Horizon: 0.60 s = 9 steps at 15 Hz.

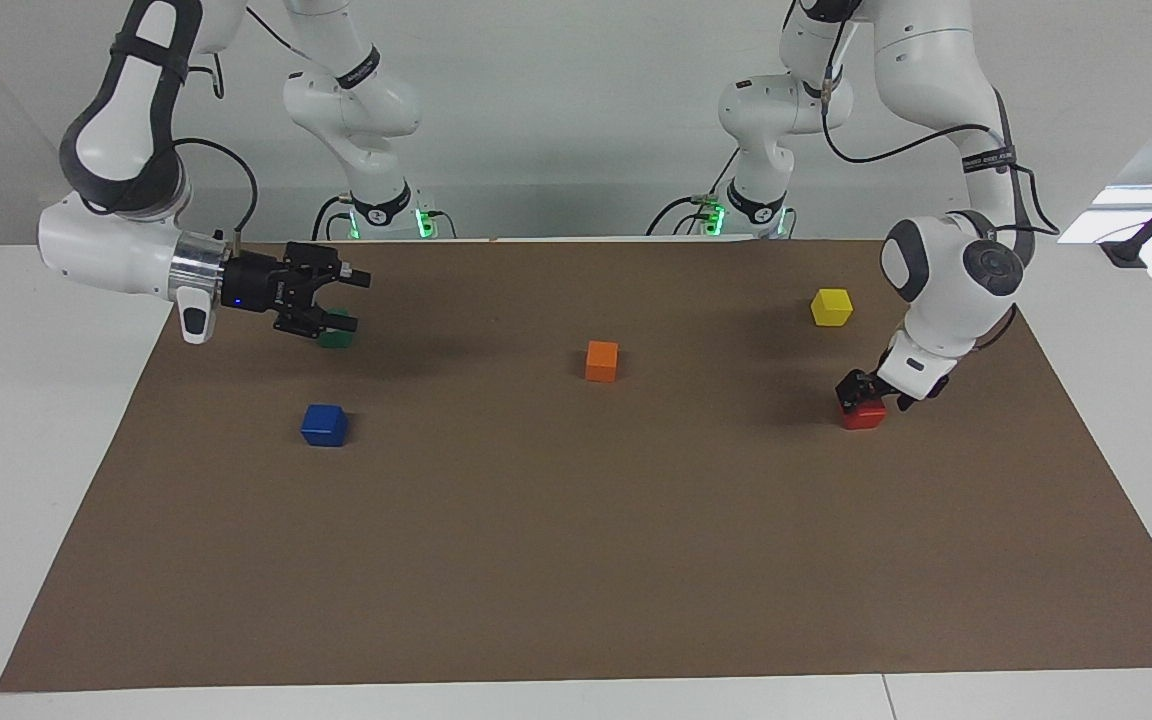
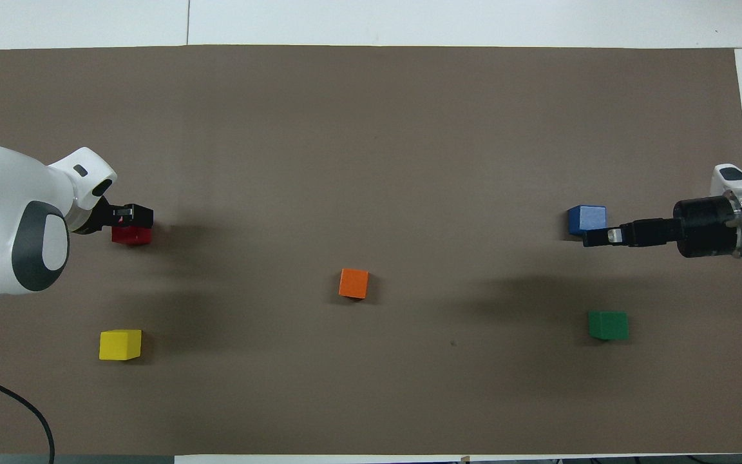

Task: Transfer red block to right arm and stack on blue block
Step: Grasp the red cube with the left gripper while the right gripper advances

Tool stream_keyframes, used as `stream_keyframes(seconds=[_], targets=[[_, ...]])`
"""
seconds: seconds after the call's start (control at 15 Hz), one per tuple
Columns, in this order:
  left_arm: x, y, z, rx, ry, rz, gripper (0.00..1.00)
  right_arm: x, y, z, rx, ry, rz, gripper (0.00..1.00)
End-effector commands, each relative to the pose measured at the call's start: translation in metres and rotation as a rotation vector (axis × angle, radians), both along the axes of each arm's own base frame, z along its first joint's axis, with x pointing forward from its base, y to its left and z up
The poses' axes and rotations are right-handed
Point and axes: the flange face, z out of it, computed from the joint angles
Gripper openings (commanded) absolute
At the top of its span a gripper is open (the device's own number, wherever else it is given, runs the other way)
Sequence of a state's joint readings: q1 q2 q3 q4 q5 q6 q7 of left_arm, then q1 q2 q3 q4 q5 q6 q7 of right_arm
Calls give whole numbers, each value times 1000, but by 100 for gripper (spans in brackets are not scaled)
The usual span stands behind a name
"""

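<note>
The red block (image 1: 865, 414) rests on the brown mat toward the left arm's end of the table; it also shows in the overhead view (image 2: 131, 236). My left gripper (image 1: 857, 393) is lowered right onto it, its black tip covering the block's top (image 2: 129, 218). The blue block (image 1: 324, 424) sits on the mat toward the right arm's end (image 2: 587, 219). My right gripper (image 1: 350, 298), with the blue light, is held level in the air, open and empty. It hangs over the mat between the blue block and the green cube (image 2: 598, 238).
An orange cube (image 1: 601, 360) sits mid-mat. A yellow cube (image 1: 831, 306) lies nearer the robots than the red block. A green cube (image 1: 336, 336) lies nearer the robots than the blue block, partly hidden by the right gripper. The brown mat (image 1: 576, 560) covers most of the white table.
</note>
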<state>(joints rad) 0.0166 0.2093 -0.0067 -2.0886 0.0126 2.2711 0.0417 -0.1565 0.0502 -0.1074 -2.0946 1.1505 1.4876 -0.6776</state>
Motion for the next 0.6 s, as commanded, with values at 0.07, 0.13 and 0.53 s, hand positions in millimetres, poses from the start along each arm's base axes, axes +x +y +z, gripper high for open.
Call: stream_keyframes(seconds=[0.07, 0.13, 0.53], targets=[[-7, 6, -7, 7, -4, -17, 83, 0, 26, -45, 334, 35, 6, 100], [-6, 4, -6, 7, 1, -12, 45, 2, 31, -56, 411, 31, 14, 100], [10, -8, 31, -70, 18, 221, 0, 12, 97, -56, 715, 40, 33, 100]])
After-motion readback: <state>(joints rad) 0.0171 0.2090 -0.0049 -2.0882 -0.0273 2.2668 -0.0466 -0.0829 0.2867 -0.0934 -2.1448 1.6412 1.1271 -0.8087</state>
